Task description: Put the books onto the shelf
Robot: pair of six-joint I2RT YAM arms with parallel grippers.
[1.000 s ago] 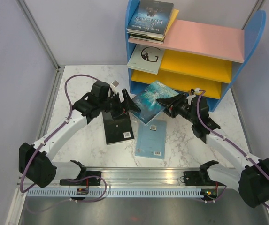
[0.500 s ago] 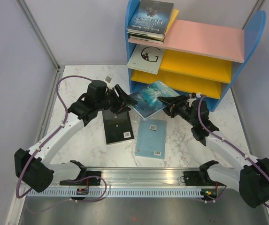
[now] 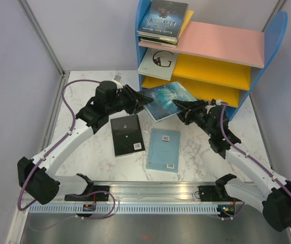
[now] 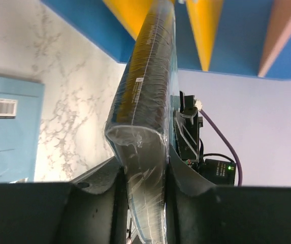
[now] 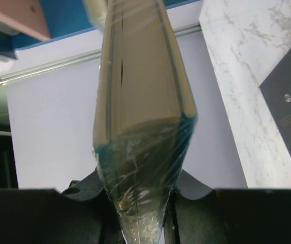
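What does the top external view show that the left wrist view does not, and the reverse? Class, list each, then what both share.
Only the top external view: the black book flat on the table, the book stack on the pink top board, the whole left arm. Only the left wrist view: the wrapped edge of the teal-blue book, close up, pinched between the left jaws. Both: the teal-blue book, the pale blue book, the shelf, the right arm at the book's far end.
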